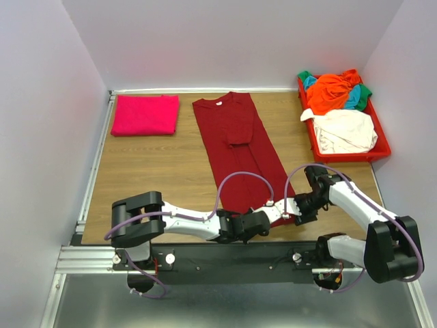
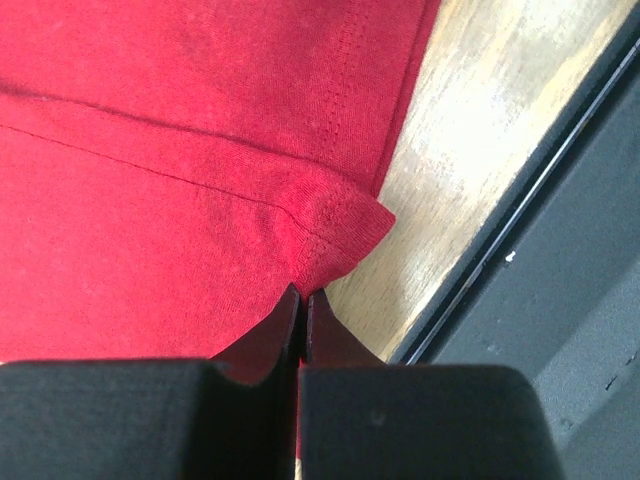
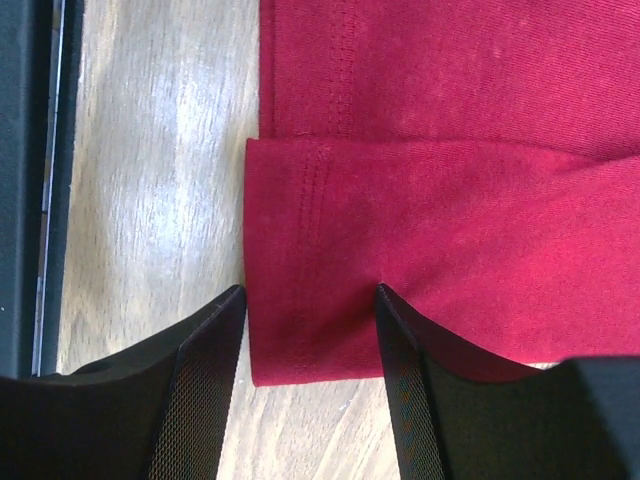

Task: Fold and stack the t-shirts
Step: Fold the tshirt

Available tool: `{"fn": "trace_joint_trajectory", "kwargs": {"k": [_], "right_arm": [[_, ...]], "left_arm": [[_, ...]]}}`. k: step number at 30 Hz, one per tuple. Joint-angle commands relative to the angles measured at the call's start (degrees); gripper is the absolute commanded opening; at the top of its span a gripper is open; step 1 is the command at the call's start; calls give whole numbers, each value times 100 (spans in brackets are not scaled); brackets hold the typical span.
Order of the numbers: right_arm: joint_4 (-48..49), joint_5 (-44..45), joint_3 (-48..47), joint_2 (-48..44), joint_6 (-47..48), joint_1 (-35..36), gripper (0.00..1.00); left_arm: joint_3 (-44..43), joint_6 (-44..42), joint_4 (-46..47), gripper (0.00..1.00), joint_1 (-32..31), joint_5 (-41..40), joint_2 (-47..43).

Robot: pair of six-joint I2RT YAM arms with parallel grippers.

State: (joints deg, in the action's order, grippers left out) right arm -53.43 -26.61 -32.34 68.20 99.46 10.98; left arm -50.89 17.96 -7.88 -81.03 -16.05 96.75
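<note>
The maroon t-shirt (image 1: 235,147) lies as a long narrow strip on the table (image 1: 157,174), stretching away ahead of both grippers, so the step in hand looks like the crosswise fold. Its near hem (image 3: 315,230) sits at the tools: the left gripper (image 2: 303,300) has its jaws pressed together on one hem corner, cloth puckering at the tips, while the right gripper (image 3: 310,292) stands jaws apart, the other corner lying between them. Next, I judge, the right must close on that corner, then both lift and carry the hem forward evenly, keeping the fold square.
</note>
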Motion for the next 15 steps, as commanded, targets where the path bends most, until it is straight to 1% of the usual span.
{"fn": "trace_joint_trajectory", "kwargs": {"k": [1, 3, 6, 7, 8, 9, 11, 12, 13, 14, 15], "right_arm": [[236, 674, 430, 88, 390, 71, 62], [359, 710, 430, 105, 276, 71, 60], [526, 745, 448, 96, 118, 79, 48], [544, 736, 413, 105, 65, 88, 37], [535, 701, 386, 114, -31, 88, 31], [544, 658, 360, 114, -93, 88, 21], [535, 457, 246, 97, -320, 80, 15], [518, 377, 193, 27, -392, 88, 8], [509, 306, 149, 0, -462, 88, 8], [500, 140, 10, -26, -628, 88, 1], [465, 78, -61, -44, -725, 80, 1]], "left_arm": [[44, 24, 40, 5, 88, 401, -24], [88, 41, 93, 4, 123, 471, -86], [132, 15, 199, 2, 123, 603, -165], [132, -2, 199, 1, 123, 621, -183], [141, -63, 199, 0, 132, 638, -218], [150, -81, 208, 0, 132, 647, -235], [185, -151, 217, 0, 132, 665, -332], [202, -169, 251, 0, 132, 682, -358], [211, -204, 261, 0, 132, 691, -393], [229, -257, 269, 0, 132, 691, -472], [238, -284, 269, 0, 140, 700, -516]]}}
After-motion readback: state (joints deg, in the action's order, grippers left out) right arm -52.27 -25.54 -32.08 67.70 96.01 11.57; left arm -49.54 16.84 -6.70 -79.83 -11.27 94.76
